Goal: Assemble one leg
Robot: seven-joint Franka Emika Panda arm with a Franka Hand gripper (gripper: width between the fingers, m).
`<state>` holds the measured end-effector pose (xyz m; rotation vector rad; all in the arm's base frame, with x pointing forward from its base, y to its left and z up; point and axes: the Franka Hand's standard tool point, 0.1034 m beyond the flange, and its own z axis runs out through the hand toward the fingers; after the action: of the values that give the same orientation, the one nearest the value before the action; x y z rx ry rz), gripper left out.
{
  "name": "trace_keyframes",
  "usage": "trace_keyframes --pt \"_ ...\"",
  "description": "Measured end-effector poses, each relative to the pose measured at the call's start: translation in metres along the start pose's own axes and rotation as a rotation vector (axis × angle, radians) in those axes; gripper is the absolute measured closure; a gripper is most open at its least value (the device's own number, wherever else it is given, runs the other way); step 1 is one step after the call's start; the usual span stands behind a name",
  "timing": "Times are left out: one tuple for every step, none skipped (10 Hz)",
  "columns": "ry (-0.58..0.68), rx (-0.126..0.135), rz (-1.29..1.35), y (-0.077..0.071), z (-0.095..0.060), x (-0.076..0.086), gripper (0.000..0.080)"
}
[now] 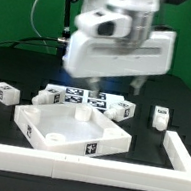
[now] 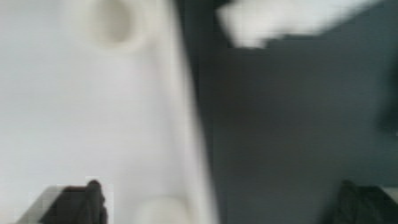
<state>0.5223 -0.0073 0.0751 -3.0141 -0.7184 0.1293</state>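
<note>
Several stubby white legs with black-and-white tags lie on the dark table: two at the exterior view's left (image 1: 1,91) (image 1: 47,97) and two at its right (image 1: 121,109) (image 1: 160,117). My gripper (image 1: 119,84) hangs above the far edge of the large white square panel (image 1: 37,126), near the leg at the right of the marker board. It is open and empty. In the blurred wrist view my gripper (image 2: 217,205) straddles the panel's edge (image 2: 71,120). One dark finger (image 2: 75,202) is over the panel. One of its round corner holes (image 2: 107,22) and a white leg (image 2: 276,20) also show there.
The marker board (image 1: 78,94) lies flat behind the panel. A white rail (image 1: 90,170) runs along the front, with a short side rail at the exterior view's right (image 1: 178,151). A black cable hangs behind the arm.
</note>
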Motion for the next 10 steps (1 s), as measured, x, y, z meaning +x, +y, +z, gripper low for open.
trace_keyframes --pt "0.001 -0.003 -0.046 0.032 -0.002 0.013 0.0151" --pt "0.049 -0.032 -0.087 0.051 0.006 0.021 0.0151" --pt "0.052 -0.022 -0.092 0.057 0.018 0.013 0.0151" --pt "0.048 -0.02 -0.084 0.054 0.014 0.015 0.0151" --pt "0.05 -0.021 -0.088 0.053 0.014 0.016 0.0151" --pt "0.048 -0.02 -0.087 0.053 0.015 0.015 0.0151" --pt "0.045 -0.019 -0.09 0.058 0.015 0.014 0.0151" --pt "0.041 -0.028 -0.094 0.08 0.012 0.015 0.0151" --pt "0.057 -0.051 -0.09 0.096 0.015 0.017 0.0151" --pt "0.057 -0.056 -0.096 0.103 0.028 0.012 0.0151"
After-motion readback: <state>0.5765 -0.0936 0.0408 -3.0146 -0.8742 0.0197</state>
